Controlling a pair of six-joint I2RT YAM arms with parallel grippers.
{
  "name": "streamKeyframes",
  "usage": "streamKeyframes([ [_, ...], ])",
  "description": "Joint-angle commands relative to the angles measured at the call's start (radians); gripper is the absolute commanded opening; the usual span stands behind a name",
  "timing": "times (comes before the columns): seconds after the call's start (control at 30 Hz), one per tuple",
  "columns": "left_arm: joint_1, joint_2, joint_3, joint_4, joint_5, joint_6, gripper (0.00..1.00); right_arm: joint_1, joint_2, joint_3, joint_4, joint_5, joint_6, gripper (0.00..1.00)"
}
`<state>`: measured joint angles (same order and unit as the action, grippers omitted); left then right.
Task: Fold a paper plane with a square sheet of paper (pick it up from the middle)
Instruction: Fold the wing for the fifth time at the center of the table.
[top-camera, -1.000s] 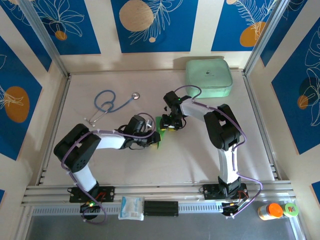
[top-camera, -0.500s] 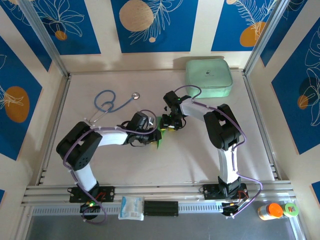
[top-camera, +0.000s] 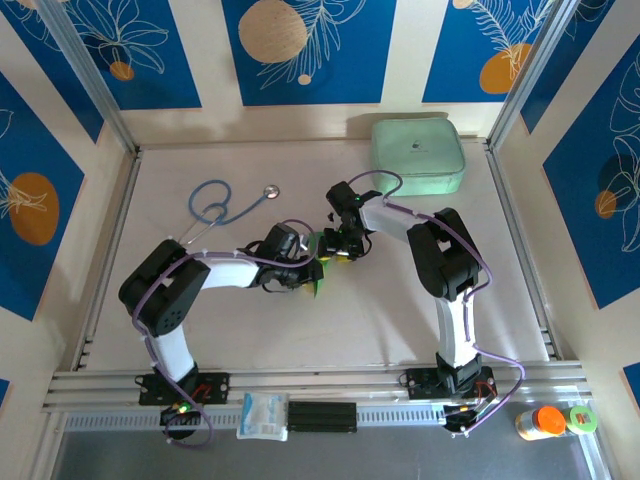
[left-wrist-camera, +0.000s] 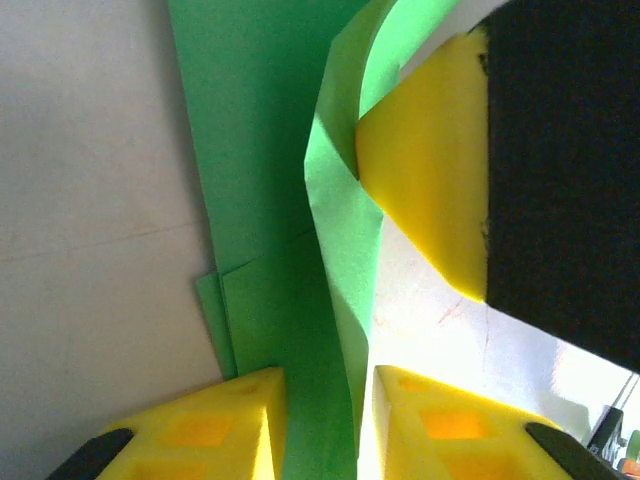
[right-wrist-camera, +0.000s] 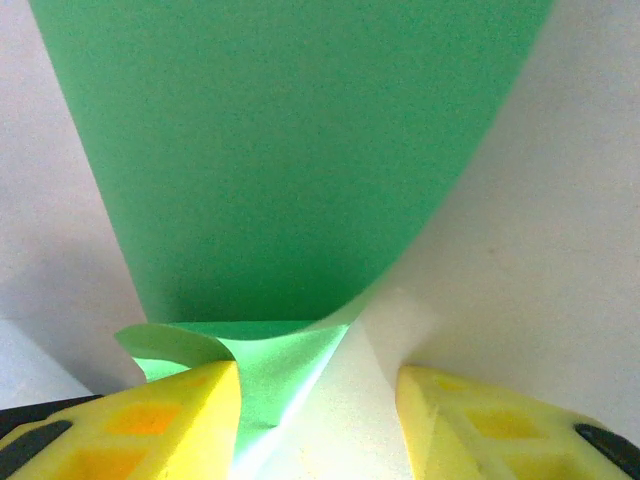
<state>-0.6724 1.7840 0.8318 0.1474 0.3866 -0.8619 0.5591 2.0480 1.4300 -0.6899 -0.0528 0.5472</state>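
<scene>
Left wrist, paper (left-wrist-camera: 262, 180) edge seemingly between fingers (left-wrist-camera: 205, 440)

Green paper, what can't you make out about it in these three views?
Top external: the left claw and right claw cover most of the paper; its outline and fold stage are hidden.
Left wrist: the top and bottom edges crop the paper; whether the left claw pinches it is unclear.
Right wrist: the paper runs off the top edge; its curl hides what lies beneath.
</scene>
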Motion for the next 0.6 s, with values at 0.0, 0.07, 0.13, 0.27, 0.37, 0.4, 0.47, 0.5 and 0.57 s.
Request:
streamKeyframes([
  [0.0, -0.009, 0.046, -0.018, -0.018, -0.034, 0.003, 0.28, 0.026, 0.067, -0.007, -0.014, -0.035, 0.018, 0.48],
  [0.07, -0.011, 0.052, -0.030, -0.017, -0.041, 0.002, 0.27, 0.025, 0.069, -0.001, -0.021, -0.038, 0.022, 0.49],
  [0.13, -0.013, 0.056, -0.046, -0.015, -0.048, 0.001, 0.25, 0.026, 0.069, 0.001, -0.026, -0.045, 0.025, 0.49],
  [0.27, -0.013, 0.059, -0.081, 0.007, -0.049, -0.006, 0.22, 0.026, 0.063, 0.008, -0.028, -0.055, 0.026, 0.51],
  [0.37, -0.013, 0.060, -0.103, 0.028, -0.050, -0.015, 0.18, 0.020, 0.044, 0.004, -0.018, -0.066, 0.023, 0.52],
  [0.4, -0.013, 0.061, -0.114, 0.043, -0.047, -0.022, 0.16, 0.018, 0.033, -0.001, -0.010, -0.073, 0.018, 0.52],
  [0.47, -0.010, 0.064, -0.134, 0.081, -0.039, -0.041, 0.14, 0.006, 0.005, -0.014, 0.015, -0.087, 0.009, 0.52],
  [0.5, -0.009, 0.068, -0.144, 0.100, -0.036, -0.050, 0.13, 0.000, -0.008, -0.024, 0.030, -0.099, -0.001, 0.52],
  [0.57, -0.006, 0.076, -0.161, 0.132, -0.032, -0.067, 0.10, -0.011, -0.036, -0.046, 0.062, -0.115, -0.019, 0.52],
])
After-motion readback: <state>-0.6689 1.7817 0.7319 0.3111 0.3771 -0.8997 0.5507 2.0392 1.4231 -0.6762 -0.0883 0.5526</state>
